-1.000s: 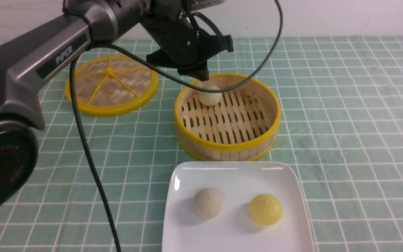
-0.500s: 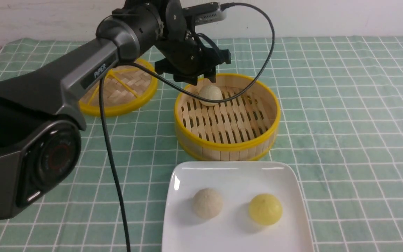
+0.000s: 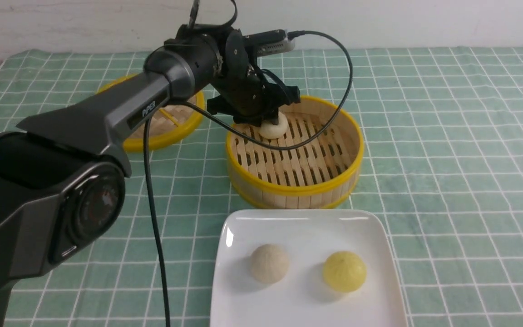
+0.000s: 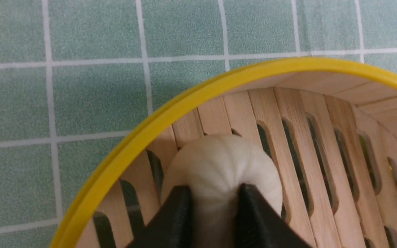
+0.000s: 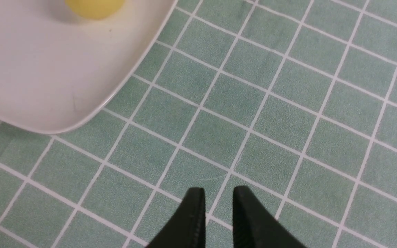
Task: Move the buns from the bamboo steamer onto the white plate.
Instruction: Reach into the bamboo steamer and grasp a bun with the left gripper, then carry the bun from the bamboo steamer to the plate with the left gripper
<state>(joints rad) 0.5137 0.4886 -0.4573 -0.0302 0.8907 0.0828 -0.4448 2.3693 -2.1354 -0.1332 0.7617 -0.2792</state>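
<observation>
In the front view, the bamboo steamer (image 3: 294, 190) stands mid-table with one cream bun (image 3: 273, 130) at its far-left inner edge. My left gripper (image 3: 273, 120) reaches down into the steamer, closing on that bun. The left wrist view shows both black fingers (image 4: 181, 206) closing around the bun (image 4: 219, 162), which bulges between them, just inside the yellow rim (image 4: 143, 131). The white plate (image 3: 307, 227) in front holds a cream bun (image 3: 268, 263) and a yellow bun (image 3: 344, 271). My right gripper (image 5: 219, 194) hovers over the cloth beside the plate corner (image 5: 29, 79), narrowly open and holding nothing.
The flat woven steamer lid (image 3: 170, 131) lies to the left of the steamer, partly behind my left arm. A black cable (image 3: 155, 227) hangs from the left arm down over the green checked tablecloth (image 3: 447, 159). The yellow bun (image 5: 93, 5) shows at the right wrist view's edge.
My left arm has lowered its gripper into the steamer. Its jaws opened wide around the cream bun, and are now closing on it. The plate and its two buns have not moved.
</observation>
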